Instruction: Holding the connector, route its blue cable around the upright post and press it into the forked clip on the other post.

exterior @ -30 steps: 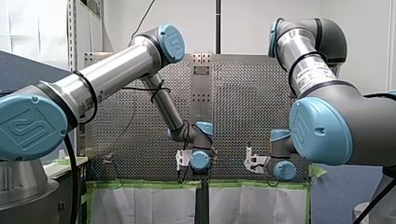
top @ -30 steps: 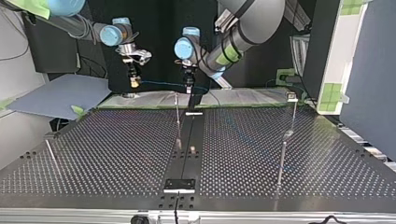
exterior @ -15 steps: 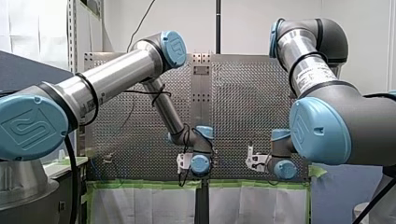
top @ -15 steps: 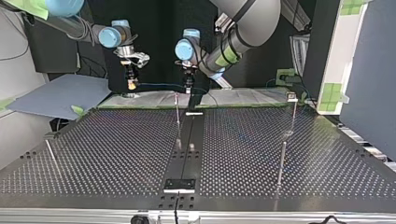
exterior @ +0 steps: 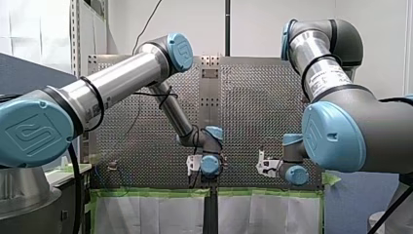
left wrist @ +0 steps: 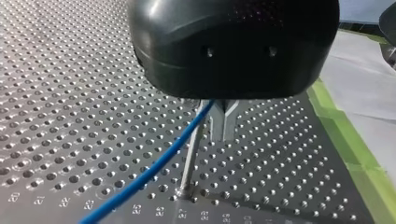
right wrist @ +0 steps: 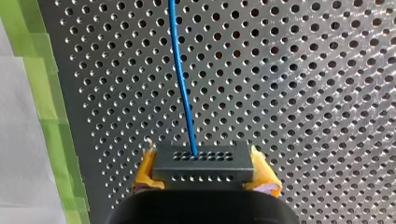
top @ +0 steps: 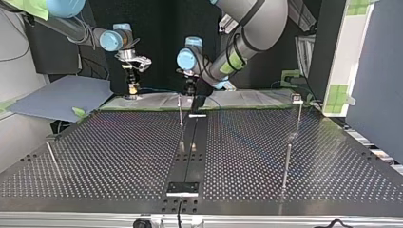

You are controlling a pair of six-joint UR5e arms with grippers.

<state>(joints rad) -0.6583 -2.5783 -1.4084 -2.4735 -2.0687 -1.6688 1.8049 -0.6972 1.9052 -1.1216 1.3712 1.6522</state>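
Observation:
My right gripper (right wrist: 205, 182) has its yellow pads shut on the black connector (right wrist: 204, 163). The blue cable (right wrist: 182, 88) leaves the connector straight ahead over the perforated plate. In the top view the right gripper (top: 133, 88) hangs at the back left, and the cable (top: 161, 89) runs across to my left gripper (top: 190, 89) near the middle. The left gripper (left wrist: 224, 122), black with metal fingers, is shut, and the cable (left wrist: 154, 170) comes out beside its fingers. A thin upright post (left wrist: 189, 161) stands just under it, with the cable passing beside the post. A post with a clip on top (top: 297, 99) stands at the back right.
A further post (top: 286, 164) stands at the top view's right front, and a slanted rod (top: 52, 159) at its left. A black strip (top: 190, 152) runs down the table's middle. Green tape (top: 142, 108) edges the far side. A grey sheet (top: 57, 97) lies beyond the left corner.
Both grippers have come down a little toward the table. The right one has also drifted slightly toward the top view's left with the connector.

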